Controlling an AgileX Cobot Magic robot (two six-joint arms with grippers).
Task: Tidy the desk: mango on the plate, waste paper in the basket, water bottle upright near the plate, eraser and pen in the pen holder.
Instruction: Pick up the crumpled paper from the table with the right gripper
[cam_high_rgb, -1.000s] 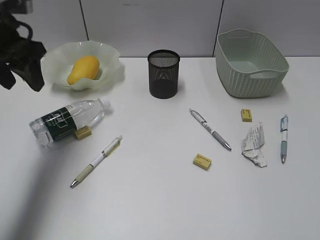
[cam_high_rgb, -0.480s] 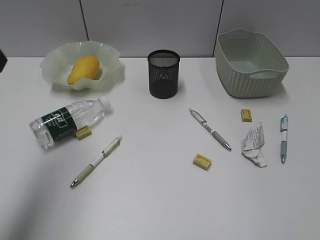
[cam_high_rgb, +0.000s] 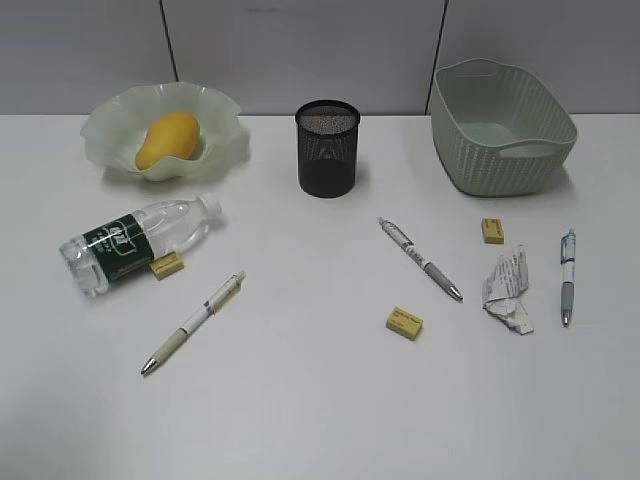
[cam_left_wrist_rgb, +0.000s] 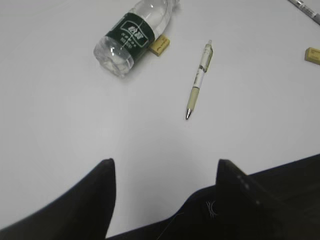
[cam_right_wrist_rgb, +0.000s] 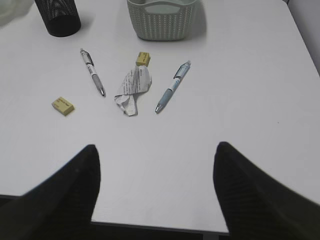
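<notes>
The mango (cam_high_rgb: 167, 139) lies in the ruffled green plate (cam_high_rgb: 110, 118) at the back left. In front of it the water bottle (cam_high_rgb: 135, 242) lies on its side, with an eraser (cam_high_rgb: 166, 265) against it and a pen (cam_high_rgb: 193, 322) close by. Another pen (cam_high_rgb: 420, 258) and two erasers (cam_high_rgb: 404, 322) (cam_high_rgb: 492, 230) lie right of centre. The waste paper (cam_high_rgb: 508, 288) sits beside a blue pen (cam_high_rgb: 567, 275). Behind stand the pen holder (cam_high_rgb: 327, 148) and the basket (cam_high_rgb: 480, 160). My left gripper (cam_left_wrist_rgb: 162, 167) is open, well short of the bottle (cam_left_wrist_rgb: 132, 32). My right gripper (cam_right_wrist_rgb: 156, 152) is open short of the paper (cam_right_wrist_rgb: 132, 89). The exterior view shows neither gripper.
A grey panelled wall runs behind the desk. The desk's near edge shows under my right gripper, and its right edge (cam_right_wrist_rgb: 305, 45) runs beside the basket (cam_right_wrist_rgb: 165, 22).
The left arm, seen a second ago at the exterior view's left edge near the plate, has drawn back out of that view. The objects have not moved.
</notes>
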